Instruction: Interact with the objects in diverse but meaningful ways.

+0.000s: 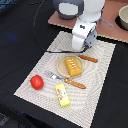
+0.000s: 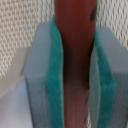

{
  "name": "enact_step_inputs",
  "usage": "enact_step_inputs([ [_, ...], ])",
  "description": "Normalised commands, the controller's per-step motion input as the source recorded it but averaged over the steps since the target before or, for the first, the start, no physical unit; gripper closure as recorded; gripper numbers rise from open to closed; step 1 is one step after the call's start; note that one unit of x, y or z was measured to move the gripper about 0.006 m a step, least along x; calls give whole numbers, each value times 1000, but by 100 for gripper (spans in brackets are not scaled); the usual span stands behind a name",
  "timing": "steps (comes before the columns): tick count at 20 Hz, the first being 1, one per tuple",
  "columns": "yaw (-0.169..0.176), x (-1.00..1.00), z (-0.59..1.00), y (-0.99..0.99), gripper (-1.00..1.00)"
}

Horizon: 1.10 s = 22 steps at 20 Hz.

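Surface: woven placemat (image 1: 30, 82) on dark table.
Plate (image 1: 61, 68): holds bread block (image 1: 73, 66).
Gripper (image 2: 75, 75): pads (image 2: 54, 70) closing on reddish-brown sausage (image 2: 74, 45).

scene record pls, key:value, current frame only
claw: closing on a dark red-brown rod, likely the sausage
pads: teal, on both sides of the rod
arm: above the placemat's far edge
placemat: woven, on dark table
plate: holds bread block
tomato: exterior view's left
yellow packet: near edge
fork: beside plate
knife: beyond plate
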Motion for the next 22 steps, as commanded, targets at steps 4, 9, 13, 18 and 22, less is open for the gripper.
enact_step_inputs([
  [4, 9, -561, 1000, -36, 100],
  [9, 0, -740, 1000, -98, 100],
  [13, 0, -657, 1000, -147, 100],
  [18, 0, -711, 762, -257, 100],
  [22, 0, -805, 145, -351, 100],
])
